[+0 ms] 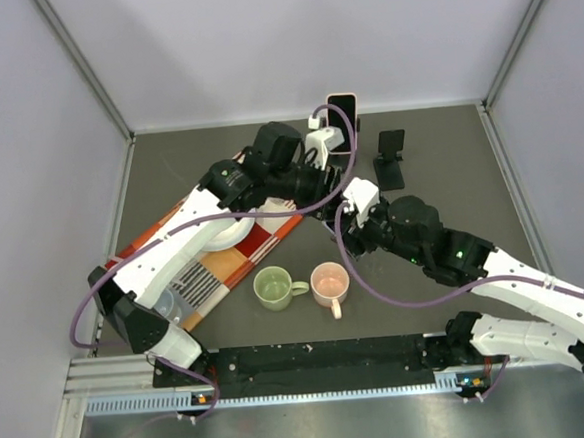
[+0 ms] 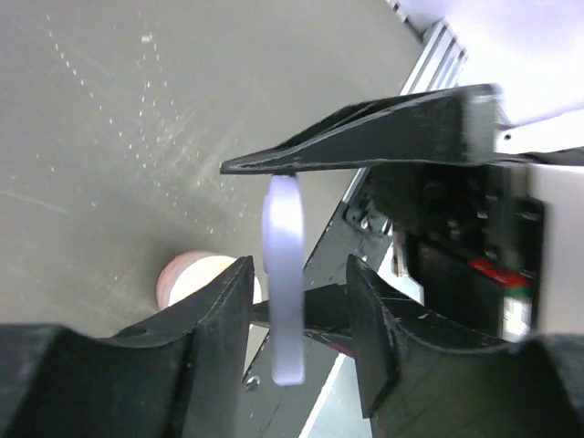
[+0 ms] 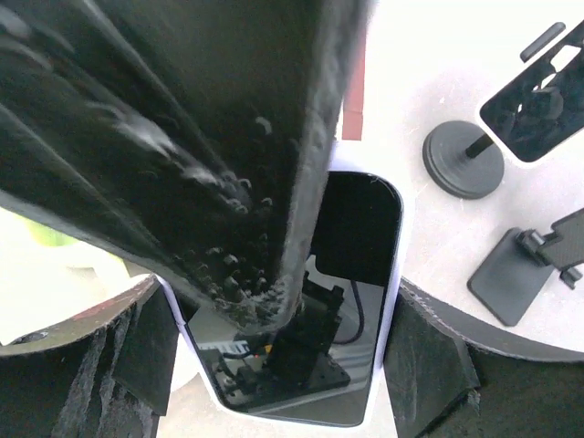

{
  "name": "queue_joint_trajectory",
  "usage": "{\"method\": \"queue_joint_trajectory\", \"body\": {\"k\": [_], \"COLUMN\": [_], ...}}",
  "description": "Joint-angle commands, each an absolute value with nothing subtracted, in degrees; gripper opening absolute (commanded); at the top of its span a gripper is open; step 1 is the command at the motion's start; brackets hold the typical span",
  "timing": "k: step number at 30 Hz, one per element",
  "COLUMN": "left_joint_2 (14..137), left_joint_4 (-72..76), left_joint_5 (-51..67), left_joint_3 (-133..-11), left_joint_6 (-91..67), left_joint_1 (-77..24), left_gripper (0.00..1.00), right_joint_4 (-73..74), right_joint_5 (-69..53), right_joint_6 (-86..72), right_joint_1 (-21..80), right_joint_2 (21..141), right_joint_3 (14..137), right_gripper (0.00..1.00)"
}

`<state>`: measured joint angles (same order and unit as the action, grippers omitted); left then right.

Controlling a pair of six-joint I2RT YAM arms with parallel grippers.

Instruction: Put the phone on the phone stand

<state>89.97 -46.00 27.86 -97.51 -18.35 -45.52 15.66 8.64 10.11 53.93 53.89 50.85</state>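
The phone (image 3: 360, 274) has a pale lilac case and a dark screen. My right gripper (image 3: 283, 365) is shut on its two long edges and holds it above the table. In the left wrist view the phone (image 2: 285, 274) shows edge-on. My left gripper (image 2: 299, 274) stands open around it, with a gap on each side. One left finger crosses in front of the screen in the right wrist view. In the top view both grippers, left (image 1: 327, 181) and right (image 1: 350, 210), meet mid-table and hide the phone. The empty black phone stand (image 1: 390, 162) sits just behind them; it also shows in the right wrist view (image 3: 511, 283).
A second phone (image 1: 343, 115) stands on a round-based holder (image 3: 463, 160) at the back. A green cup (image 1: 273, 286) and a pink cup (image 1: 328, 282) stand in front. A white dish (image 1: 235, 233) lies on a colourful mat (image 1: 274, 242) at the left.
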Motion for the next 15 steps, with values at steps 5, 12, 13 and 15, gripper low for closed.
{"method": "queue_joint_trajectory", "body": {"k": [5, 12, 13, 15], "left_joint_2": [72.0, 55.74, 55.37, 55.11], "left_joint_4": [-21.93, 0.05, 2.44, 5.08], "left_joint_5": [23.48, 15.64, 17.56, 19.94], "left_joint_3": [-87.91, -63.59, -61.98, -59.16], "left_joint_6": [-19.69, -18.54, -18.72, -18.81], "left_joint_1": [-43.77, -43.33, -43.33, -43.33], "left_gripper": [0.86, 0.76, 0.75, 0.77], "right_joint_4": [7.91, 14.49, 15.46, 19.06], "right_joint_5": [13.79, 14.52, 14.24, 13.62], "right_joint_6": [1.5, -16.77, -21.14, -26.51], "right_joint_1": [54.67, 44.05, 42.9, 40.7], "right_joint_2": [50.71, 49.75, 49.83, 50.53], "right_joint_3": [50.18, 55.8, 57.64, 60.71], "right_gripper": [0.0, 0.0, 0.0, 0.0]}}
